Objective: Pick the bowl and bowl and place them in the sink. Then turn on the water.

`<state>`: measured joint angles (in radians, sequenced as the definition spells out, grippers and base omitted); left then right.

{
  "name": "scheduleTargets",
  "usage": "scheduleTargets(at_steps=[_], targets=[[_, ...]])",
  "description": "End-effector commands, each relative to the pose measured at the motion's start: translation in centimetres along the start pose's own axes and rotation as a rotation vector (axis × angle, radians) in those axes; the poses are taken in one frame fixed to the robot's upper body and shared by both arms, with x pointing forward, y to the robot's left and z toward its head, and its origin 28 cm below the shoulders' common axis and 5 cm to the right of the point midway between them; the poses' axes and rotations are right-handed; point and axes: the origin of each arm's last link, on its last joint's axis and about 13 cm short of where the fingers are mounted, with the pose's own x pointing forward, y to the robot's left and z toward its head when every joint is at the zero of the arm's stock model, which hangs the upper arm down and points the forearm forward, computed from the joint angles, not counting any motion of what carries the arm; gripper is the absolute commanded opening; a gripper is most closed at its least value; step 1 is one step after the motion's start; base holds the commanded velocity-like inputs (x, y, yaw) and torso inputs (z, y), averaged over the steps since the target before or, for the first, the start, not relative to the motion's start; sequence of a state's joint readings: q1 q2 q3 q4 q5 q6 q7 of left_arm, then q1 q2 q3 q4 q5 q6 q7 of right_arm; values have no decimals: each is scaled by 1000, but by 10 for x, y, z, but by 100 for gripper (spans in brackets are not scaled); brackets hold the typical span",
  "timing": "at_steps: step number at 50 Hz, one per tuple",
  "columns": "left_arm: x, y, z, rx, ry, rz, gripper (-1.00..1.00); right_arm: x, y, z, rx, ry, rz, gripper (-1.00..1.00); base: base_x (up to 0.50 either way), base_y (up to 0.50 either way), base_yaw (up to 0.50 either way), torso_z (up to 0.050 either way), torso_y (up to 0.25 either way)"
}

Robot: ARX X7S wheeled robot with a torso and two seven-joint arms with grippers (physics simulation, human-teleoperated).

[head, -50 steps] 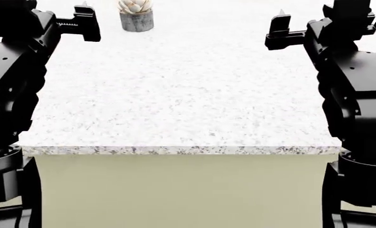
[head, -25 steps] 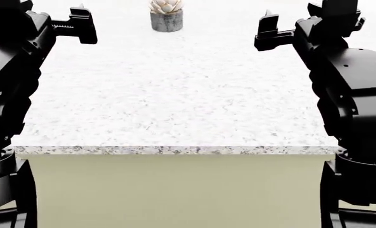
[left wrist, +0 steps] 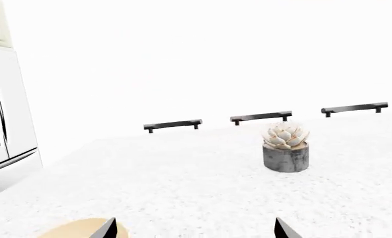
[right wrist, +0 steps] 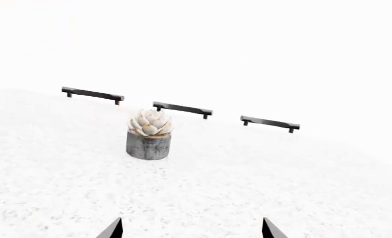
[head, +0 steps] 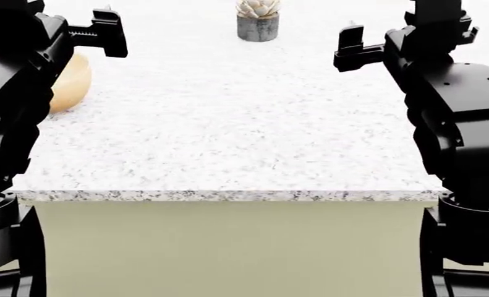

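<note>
A pale peach-tan bowl sits on the speckled white counter at its left side, partly hidden behind my left arm. In the left wrist view the bowl shows just beside one fingertip. My left gripper hangs above the counter's far left, open and empty. My right gripper hangs above the far right, also open and empty. The other bowl and the sink are out of view.
A small grey plant pot with a pale succulent stands at the back middle of the counter. Behind it run dark cabinet handles. A steel fridge stands far left. The counter's front edge is near me.
The head view has swung leftwards: the plant pot has slid right in the picture and the peach-tan bowl has come into sight at the left. Both grippers remain open.
</note>
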<state>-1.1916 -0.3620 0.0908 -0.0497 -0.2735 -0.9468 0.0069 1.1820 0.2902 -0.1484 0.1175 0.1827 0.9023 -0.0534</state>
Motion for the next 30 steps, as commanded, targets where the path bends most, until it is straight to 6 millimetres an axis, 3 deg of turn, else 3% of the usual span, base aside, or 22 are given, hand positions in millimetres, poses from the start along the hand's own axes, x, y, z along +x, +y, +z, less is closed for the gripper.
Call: scheduleTargets(at_steps=[1, 30], targets=[[-1, 0, 1, 5, 7, -1, 100, 1, 0, -3, 15, 12, -15, 100, 0, 500, 0, 0, 0], [-4, -3, -4, 11, 34, -17, 100, 0, 3, -11, 20, 8, -15, 100, 0, 500, 0, 0, 0]])
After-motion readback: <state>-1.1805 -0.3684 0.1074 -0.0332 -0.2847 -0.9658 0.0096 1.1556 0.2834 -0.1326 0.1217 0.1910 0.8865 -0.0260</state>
